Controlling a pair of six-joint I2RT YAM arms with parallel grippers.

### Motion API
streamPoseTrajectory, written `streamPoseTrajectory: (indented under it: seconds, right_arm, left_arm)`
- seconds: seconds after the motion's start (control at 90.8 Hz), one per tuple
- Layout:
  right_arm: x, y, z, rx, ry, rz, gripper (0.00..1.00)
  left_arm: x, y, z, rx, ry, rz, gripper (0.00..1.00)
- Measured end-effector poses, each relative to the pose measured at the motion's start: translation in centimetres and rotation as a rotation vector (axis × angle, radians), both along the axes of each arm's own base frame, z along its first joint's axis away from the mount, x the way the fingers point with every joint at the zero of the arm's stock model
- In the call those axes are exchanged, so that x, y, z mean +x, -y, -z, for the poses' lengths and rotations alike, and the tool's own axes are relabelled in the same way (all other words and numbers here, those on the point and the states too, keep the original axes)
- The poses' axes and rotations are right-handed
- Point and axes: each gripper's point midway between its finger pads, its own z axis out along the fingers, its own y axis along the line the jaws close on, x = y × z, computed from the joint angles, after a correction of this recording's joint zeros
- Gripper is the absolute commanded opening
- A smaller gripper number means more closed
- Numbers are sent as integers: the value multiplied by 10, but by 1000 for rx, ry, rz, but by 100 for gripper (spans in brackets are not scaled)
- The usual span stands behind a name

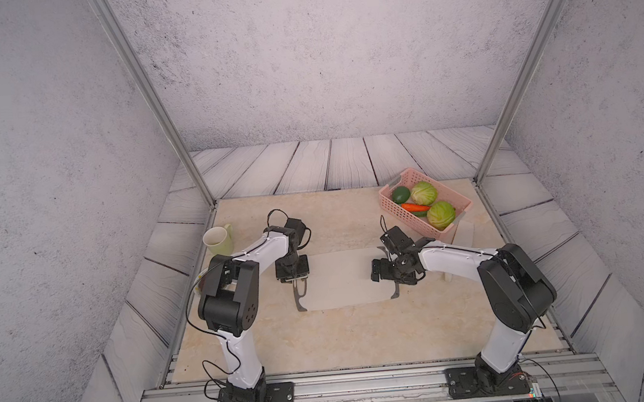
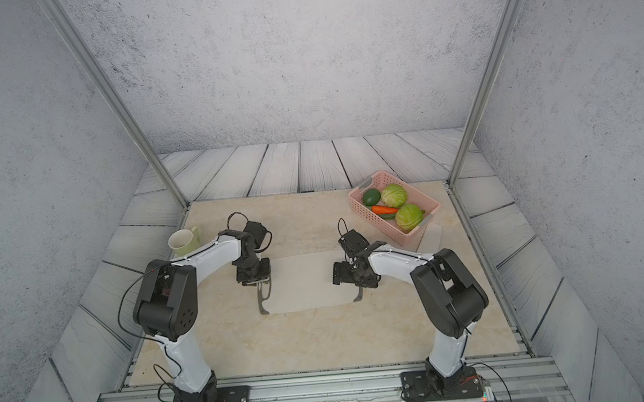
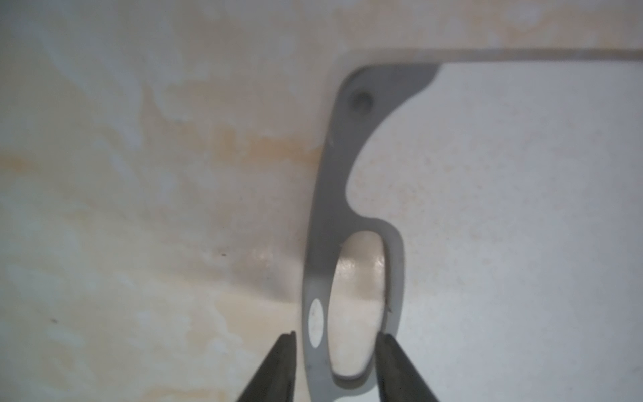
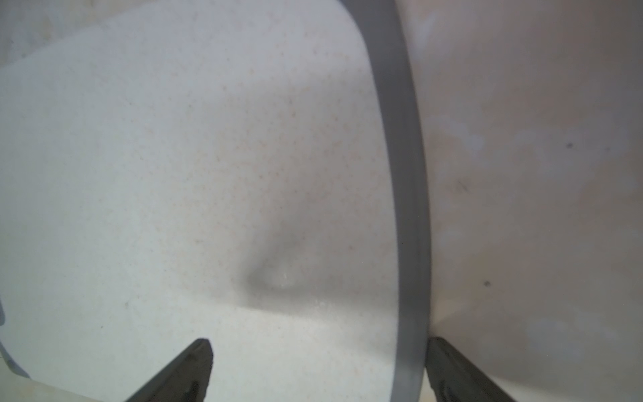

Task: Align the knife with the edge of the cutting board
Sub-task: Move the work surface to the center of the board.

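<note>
Left tool (image 3: 337,336) parted astride cutting board (image 1: 342,279) slot trim (image 3: 330,195); right tool (image 4: 320,343) spread wide over opposite trim (image 4: 407,174). Knife (image 1: 464,234) off board, beside basket (image 1: 391,208), part hidden by right arm (image 1: 454,258). Nudge board and you lose reference edge.

The beige marbled table (image 1: 324,347) carries the cutting board (image 1: 342,282), knife (image 1: 466,233) and pink basket (image 1: 400,213).

**Legible markings: none**

No text, label, brand, number or sign can be read in any view. The cutting board (image 1: 342,279) shows only fine speckles on its face in both wrist views. A small circuit board (image 1: 535,390) beside the right arm's base is too small in both top views to tell whether it carries any marking.
</note>
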Motion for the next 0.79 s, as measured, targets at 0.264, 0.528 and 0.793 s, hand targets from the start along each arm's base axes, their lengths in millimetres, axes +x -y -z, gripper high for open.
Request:
streamPoseTrajectory:
  seconds: [0.264, 0.528, 0.793]
  right_arm:
    - [-9, 6, -7, -17, -15, -2, 99]
    - [-11, 11, -35, -14, 36, -20, 99]
    - [-16, 9, -40, -13, 30, -78, 99]
  left_arm:
    - [9, -3, -43, -63, 160, -12, 98]
    - [17, -30, -90, -129, 322, -111, 98]
    - [1, -32, -87, -158, 307, -149, 98]
